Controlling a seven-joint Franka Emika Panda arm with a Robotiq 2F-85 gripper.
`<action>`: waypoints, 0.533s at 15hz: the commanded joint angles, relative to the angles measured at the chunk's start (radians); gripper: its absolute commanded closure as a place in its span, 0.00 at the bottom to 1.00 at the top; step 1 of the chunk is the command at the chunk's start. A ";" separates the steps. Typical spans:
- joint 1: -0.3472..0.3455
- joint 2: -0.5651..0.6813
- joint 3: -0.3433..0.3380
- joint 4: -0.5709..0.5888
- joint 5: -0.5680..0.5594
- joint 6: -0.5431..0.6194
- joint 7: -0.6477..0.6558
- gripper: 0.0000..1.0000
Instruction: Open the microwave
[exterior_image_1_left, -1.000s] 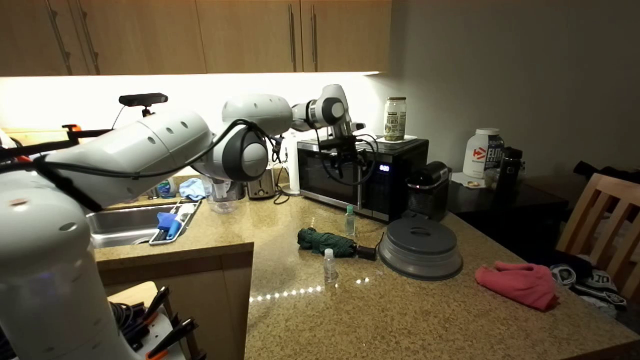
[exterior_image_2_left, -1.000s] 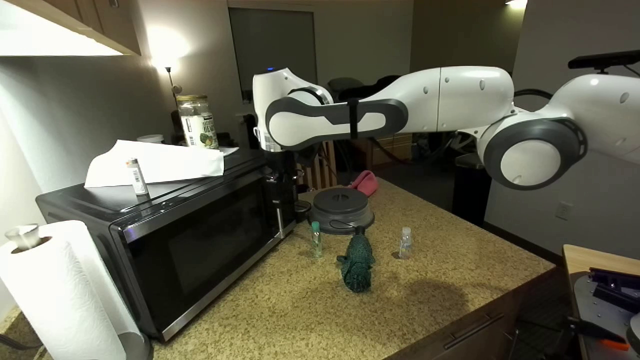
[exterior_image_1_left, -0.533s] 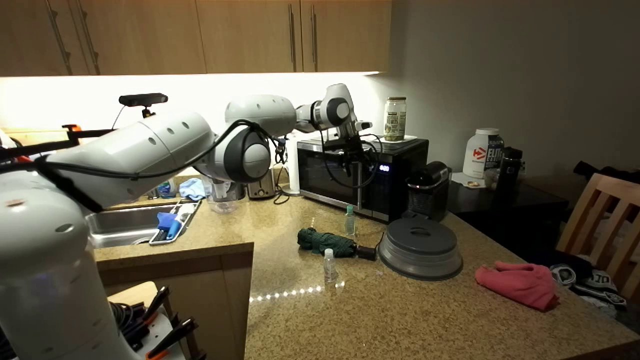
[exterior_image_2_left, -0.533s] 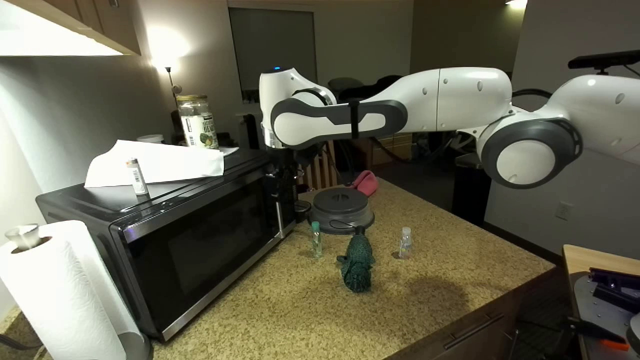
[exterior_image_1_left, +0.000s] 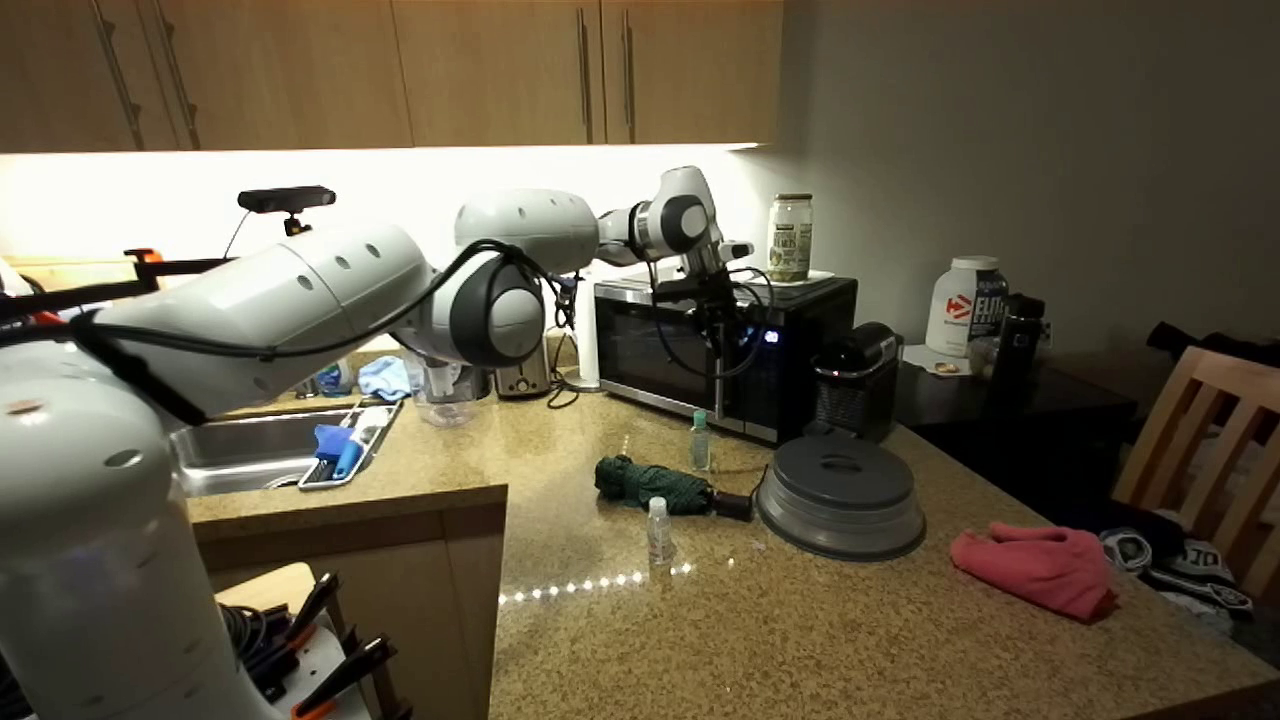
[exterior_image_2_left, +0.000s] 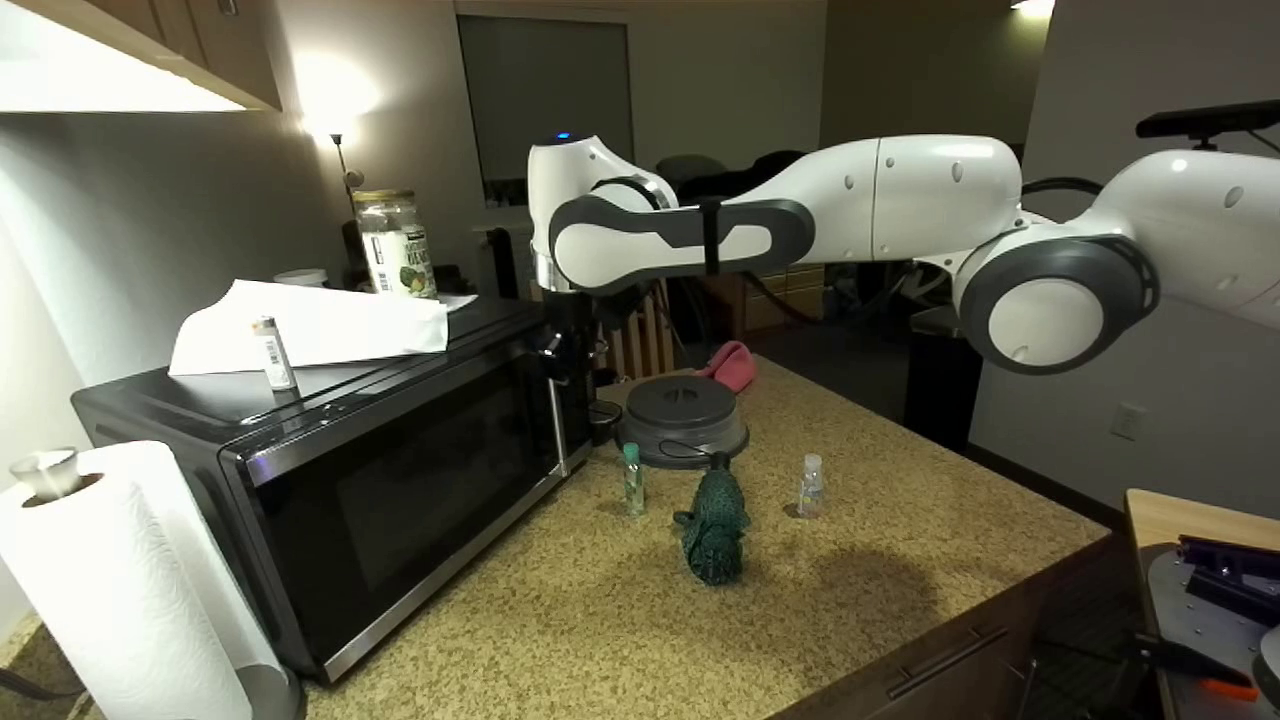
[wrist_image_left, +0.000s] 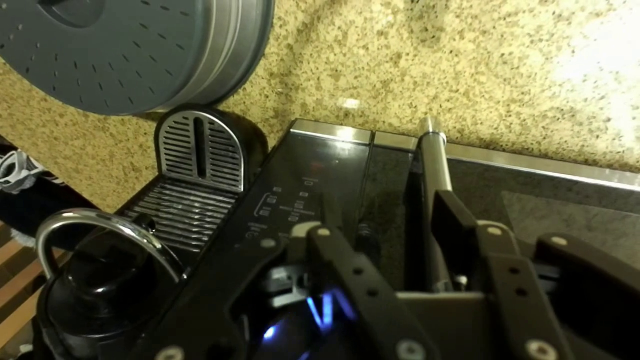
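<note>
Microwave (exterior_image_2_left: 330, 450), black, rectangular, dark glass-windowed door (exterior_image_2_left: 420, 490) closed; silver cylindrical metal handle (wrist_image_left: 435, 170) showing between part-spread jaws of black two-fingered gripper (wrist_image_left: 386, 215), nothing clasped.

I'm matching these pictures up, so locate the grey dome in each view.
In an exterior view: the grey dome is right of and below centre.
In an exterior view: the grey dome, slightly below centre.
Wrist view: the grey dome, cut off, upper left.
Shared landmark: the microwave.

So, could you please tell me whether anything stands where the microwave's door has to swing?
Yes, probably: the green-capped bottle stands in front of the door, and the umbrella, lying farther out, might catch it too.
</note>
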 joint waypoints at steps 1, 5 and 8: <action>0.009 -0.020 -0.010 -0.035 0.005 -0.014 -0.042 0.28; 0.005 -0.026 0.001 -0.037 0.014 -0.072 -0.087 0.20; 0.004 -0.023 0.002 -0.031 0.014 -0.096 -0.109 0.02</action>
